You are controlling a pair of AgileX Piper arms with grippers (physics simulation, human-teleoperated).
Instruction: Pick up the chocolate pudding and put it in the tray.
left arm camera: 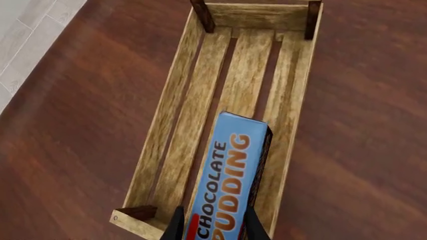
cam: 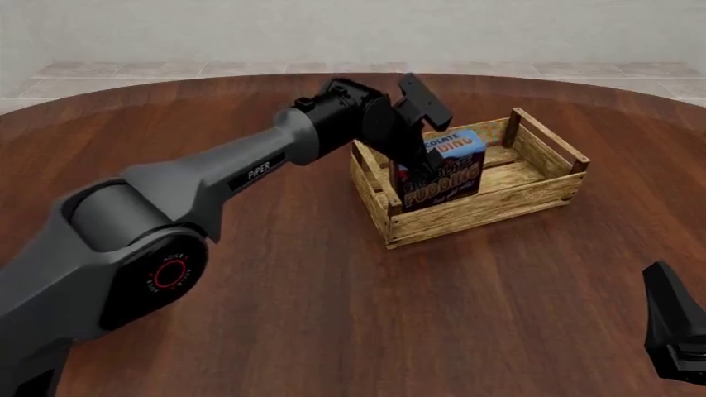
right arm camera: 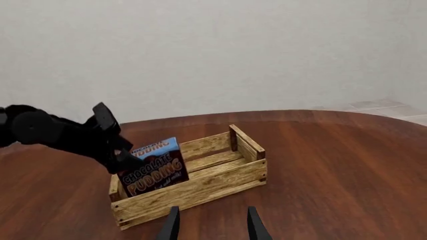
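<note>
My left gripper (cam: 414, 161) is shut on the chocolate pudding (cam: 447, 169), a small carton with a blue top band and orange lettering. It holds the carton tilted inside the left end of the tray (cam: 485, 217), a light wooden slatted crate. The carton's lower part is hidden behind the tray's front wall. In the left wrist view the pudding (left arm camera: 230, 175) sits between my fingers (left arm camera: 176, 227) above the tray's slats (left arm camera: 193, 120). My right gripper (cam: 679, 339) is open and empty at the near right, well apart from the tray. The right wrist view shows the pudding (right arm camera: 155, 170), the tray (right arm camera: 200, 192) and my right gripper (right arm camera: 210, 222).
The tray stands on a round dark wooden table (cam: 276, 314). A pale tiled floor (cam: 132, 70) and a plain wall lie beyond the table's far edge. My left arm (cam: 221, 178) stretches across the left half of the table.
</note>
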